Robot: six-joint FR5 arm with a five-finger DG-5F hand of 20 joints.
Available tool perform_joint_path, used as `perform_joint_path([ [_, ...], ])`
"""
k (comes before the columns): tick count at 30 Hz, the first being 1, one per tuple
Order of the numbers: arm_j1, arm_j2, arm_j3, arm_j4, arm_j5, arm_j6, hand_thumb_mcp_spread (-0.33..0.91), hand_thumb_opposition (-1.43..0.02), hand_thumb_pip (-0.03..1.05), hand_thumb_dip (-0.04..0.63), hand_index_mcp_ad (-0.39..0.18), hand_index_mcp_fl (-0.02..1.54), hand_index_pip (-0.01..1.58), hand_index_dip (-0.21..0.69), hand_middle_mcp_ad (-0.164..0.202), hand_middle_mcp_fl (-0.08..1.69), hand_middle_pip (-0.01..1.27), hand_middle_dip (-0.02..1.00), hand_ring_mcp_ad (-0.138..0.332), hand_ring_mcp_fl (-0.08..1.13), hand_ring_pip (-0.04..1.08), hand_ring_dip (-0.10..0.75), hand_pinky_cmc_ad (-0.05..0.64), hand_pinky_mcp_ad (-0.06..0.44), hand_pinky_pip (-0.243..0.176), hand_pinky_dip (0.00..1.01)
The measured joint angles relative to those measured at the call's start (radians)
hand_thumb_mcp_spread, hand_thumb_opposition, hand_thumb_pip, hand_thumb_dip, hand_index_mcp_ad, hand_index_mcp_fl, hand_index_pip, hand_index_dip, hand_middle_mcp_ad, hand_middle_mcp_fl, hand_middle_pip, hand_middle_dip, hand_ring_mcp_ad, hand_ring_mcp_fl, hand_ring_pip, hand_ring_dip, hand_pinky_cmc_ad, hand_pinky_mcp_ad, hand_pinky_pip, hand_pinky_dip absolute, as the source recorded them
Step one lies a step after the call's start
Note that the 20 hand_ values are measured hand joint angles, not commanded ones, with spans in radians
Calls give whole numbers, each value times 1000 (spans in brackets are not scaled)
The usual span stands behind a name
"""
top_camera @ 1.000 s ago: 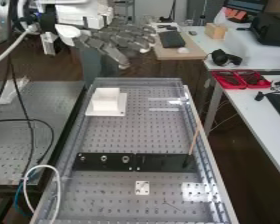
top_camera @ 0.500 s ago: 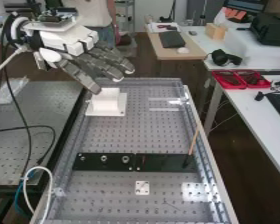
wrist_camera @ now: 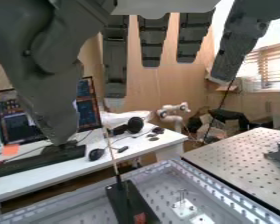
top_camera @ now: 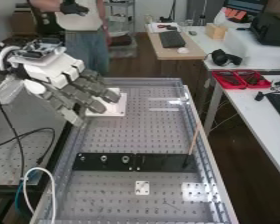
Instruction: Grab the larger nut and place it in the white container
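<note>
- Larger nut (top_camera: 104, 158): one, between smaller nut (top_camera: 82, 158) and bearing (top_camera: 125, 159).
- One hand (top_camera: 57, 71): fingers (wrist_camera: 116, 65) straight, empty.
- High view: one white container (top_camera: 118, 106); wrist view: one window (wrist_camera: 264, 67).

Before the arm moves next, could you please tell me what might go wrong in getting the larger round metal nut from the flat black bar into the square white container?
The dark grey hand overlaps the white container in the high view, so a low sweep might knock it. The larger nut stands between the smaller nut and the bearing, so a wide grasp could topple a neighbour.
</note>
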Motion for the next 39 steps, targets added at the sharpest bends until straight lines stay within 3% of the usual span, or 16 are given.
perform_joint_path([
  [5, -49, -14, -58, 82, -51, -56, 243, -817, 717, 175, -110, 7, 1314, 65, 58, 0, 134, 206, 147, -2, 89, 103, 346, 314, -91, 510],
  [9, -75, -47, -90, 133, -88, -62, 239, -817, 717, 175, -113, 5, 1349, 94, 58, 0, 134, 206, 147, -2, 89, 103, 346, 314, -91, 510],
  [20, -126, -142, -174, 328, -104, -21, 243, -817, 717, 175, -110, 3, 1410, 143, 58, 0, 134, 206, 147, -2, 89, 103, 347, 314, -89, 520],
  [34, -170, -287, -199, 558, -154, 8, 250, -834, 717, 190, -110, 2, 1463, 162, 58, 0, 129, 206, 147, -2, 93, 103, 365, 316, -94, 538],
  [39, -172, -326, -199, 587, -160, 28, 269, -853, 731, 190, -110, 7, 1510, 159, 58, 2, 129, 206, 147, -2, 94, 103, 365, 316, -94, 557],
])
